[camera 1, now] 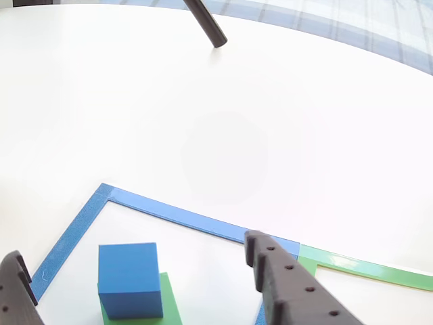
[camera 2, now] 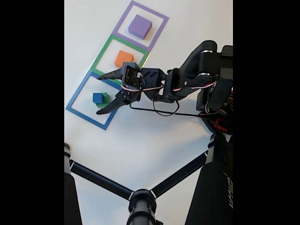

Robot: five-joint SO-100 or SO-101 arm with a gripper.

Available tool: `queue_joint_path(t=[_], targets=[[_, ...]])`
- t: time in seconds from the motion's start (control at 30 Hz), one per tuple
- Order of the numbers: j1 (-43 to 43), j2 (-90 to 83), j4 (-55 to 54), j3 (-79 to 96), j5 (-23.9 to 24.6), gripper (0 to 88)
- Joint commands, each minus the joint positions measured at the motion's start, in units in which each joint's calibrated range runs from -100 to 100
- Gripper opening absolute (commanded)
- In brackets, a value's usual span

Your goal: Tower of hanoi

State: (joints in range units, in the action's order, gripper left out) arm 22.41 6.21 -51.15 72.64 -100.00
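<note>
Right, biggest to smallest. Table (camera 2: 154, 140) is white, with three tape squares in a row in the fixed view: purple outline (camera 2: 159, 18) at the top, green outline (camera 2: 105, 49) in the middle, blue outline (camera 2: 79, 96) nearest the bottom.

Your arm (camera 2: 187, 82) reaches in from the right, and the gripper (camera 2: 102, 93) is spread wide with nothing in it, jaws either side of the stack in the blue outline.

Blocks: the purple block (camera 2: 140, 26) sits alone in the purple outline, and the orange block (camera 2: 123, 58) alone in the green one. The green block (camera 1: 169, 298) lies in the blue outline with the blue cube (camera 1: 130, 279) on top of it.

Risks:
- In the other view the cube sits nearer the left finger (camera 1: 15, 284) than the right finger (camera 1: 284, 284). If you close off-centre, one finger likely shoves the cube sideways first.
- The cube looks shifted toward one edge of the green block, so a shove could tip it off.
- Descend too low and you may clamp the green block too, lifting both or dragging it across the tape.
- I can't judge gripper height above the cube from either view, so go slow.
</note>
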Motion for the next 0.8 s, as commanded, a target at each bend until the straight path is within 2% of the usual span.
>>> queue_joint_path(t=[0.0,0.77], targets=[[1.46,1.18,-2.37,-2.55,0.00,38.9],[5.68,8.21,-5.86,-5.01,0.00,35.5]])
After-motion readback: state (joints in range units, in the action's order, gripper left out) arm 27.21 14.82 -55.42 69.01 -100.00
